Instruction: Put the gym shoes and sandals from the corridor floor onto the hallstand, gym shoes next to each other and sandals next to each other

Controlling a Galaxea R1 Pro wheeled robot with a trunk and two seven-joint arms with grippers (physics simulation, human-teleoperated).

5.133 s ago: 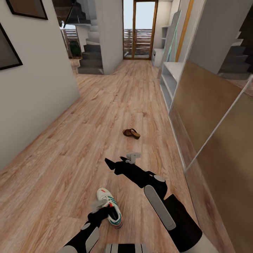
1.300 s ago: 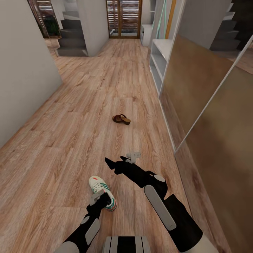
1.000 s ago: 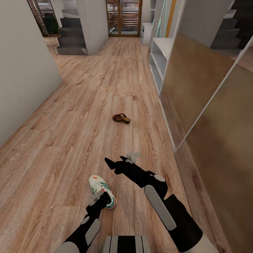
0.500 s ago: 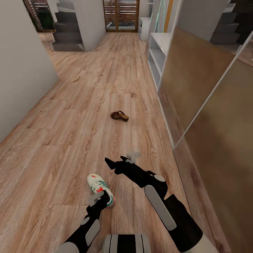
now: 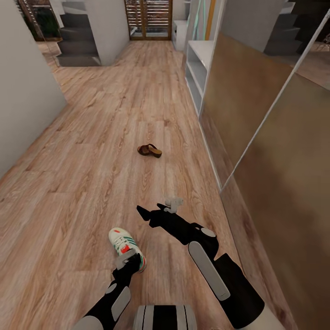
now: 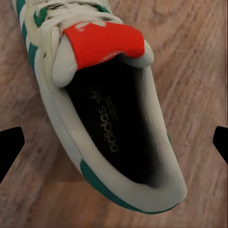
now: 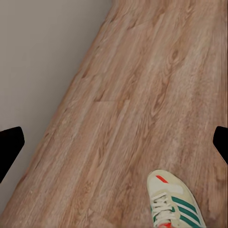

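One white gym shoe [image 5: 123, 245] with green stripes and a red tongue tab lies on the corridor floor [image 5: 91, 174] just ahead of me. My left gripper [image 5: 128, 261] hangs over its heel, open; in the left wrist view the gym shoe [image 6: 102, 109] lies between the widely spread fingertips [image 6: 9, 147]. My right gripper [image 5: 152, 211] is open with nothing in it, held above the floor to the shoe's right; its camera sees the gym shoe [image 7: 174, 202] from the toe. A brown sandal [image 5: 149, 150] lies farther ahead. The grey hallstand [image 5: 194, 68] stands along the right wall.
Tall brown sliding panels [image 5: 256, 119] line the right side, nearer than the hallstand. A pale wall [image 5: 23, 101] bounds the left. Stairs [image 5: 78, 36] and a slatted door [image 5: 149, 18] lie at the far end. Open floor runs between shoe and sandal.
The whole picture has shifted, so the camera moved: floor, sandal and shoe slid up and left. The left gripper now sits closer over the shoe's heel. The right arm kept its pose.
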